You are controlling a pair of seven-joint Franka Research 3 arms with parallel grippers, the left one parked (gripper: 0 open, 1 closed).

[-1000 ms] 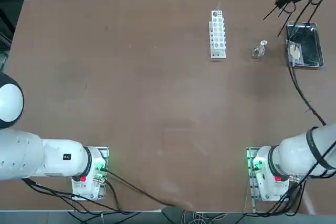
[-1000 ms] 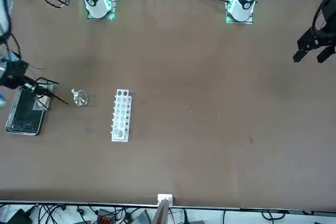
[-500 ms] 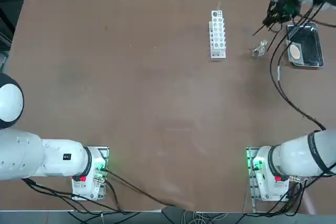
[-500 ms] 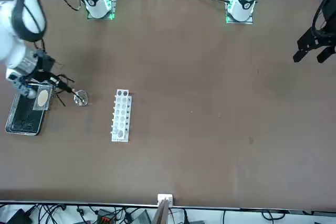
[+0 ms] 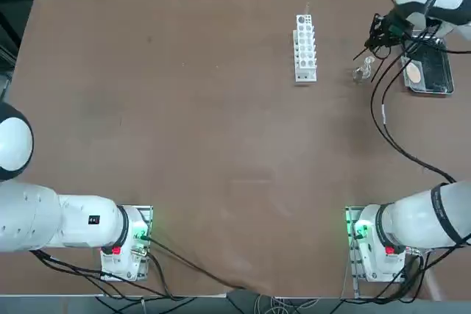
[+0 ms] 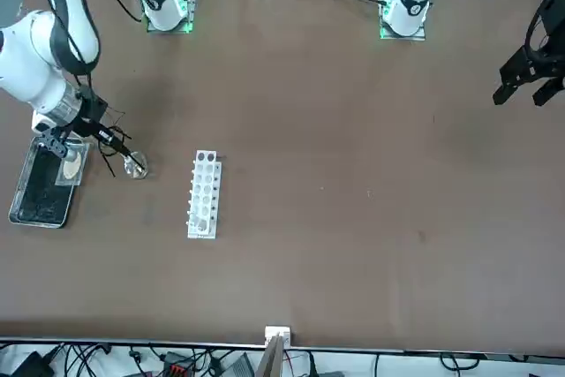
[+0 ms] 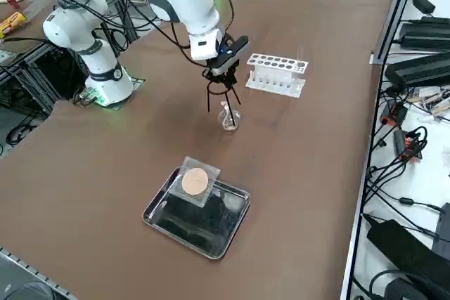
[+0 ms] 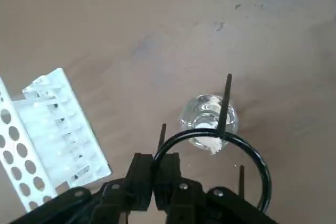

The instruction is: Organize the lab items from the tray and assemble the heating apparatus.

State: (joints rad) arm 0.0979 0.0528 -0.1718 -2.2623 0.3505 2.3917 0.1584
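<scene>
My right gripper [image 8: 153,179] pinches the black wire tripod [image 7: 220,91] by its ring, legs hanging down beside the glass burner [image 7: 228,119] at the table's far right, apparently to stand it around the burner, while the mesh square [image 7: 204,173] waits on the tray [image 7: 156,226].

Bright, even light here, soft shadow beside the white rack [image 8: 63,129], and glints shining on the tray [image 7: 200,226].
</scene>
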